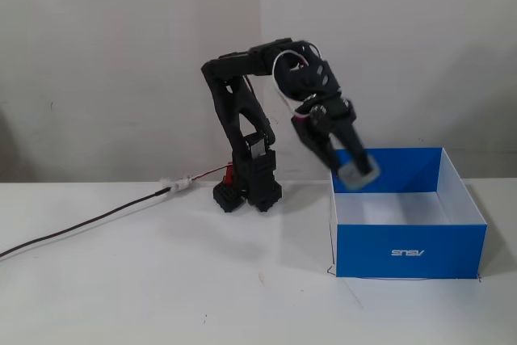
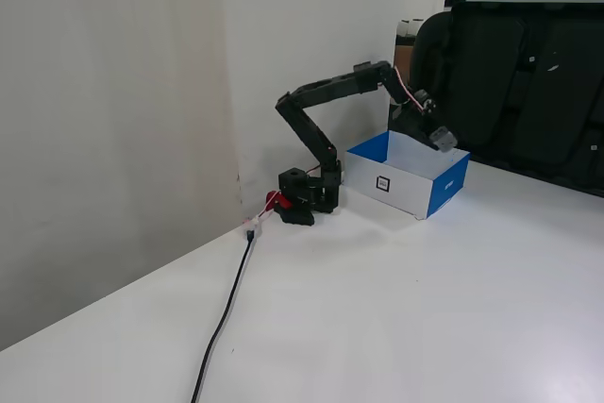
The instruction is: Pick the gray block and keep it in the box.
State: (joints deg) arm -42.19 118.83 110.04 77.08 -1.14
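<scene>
The gray block [image 1: 357,172] hangs in the air above the left part of the box [image 1: 410,254], held between the fingers of my gripper [image 1: 354,169], which is shut on it. In a fixed view from the side, the gray block [image 2: 442,138] sits in the gripper [image 2: 439,137] just above the open top of the box [image 2: 396,186]. The box has blue front and back walls, white sides and a white floor, with a white logo on its front wall. The arm reaches up and over from its base [image 1: 246,191].
A black cable [image 1: 89,222] runs across the white table to the arm's base. A white wall stands behind. A dark office chair [image 2: 514,82] stands beyond the table's far edge behind the box.
</scene>
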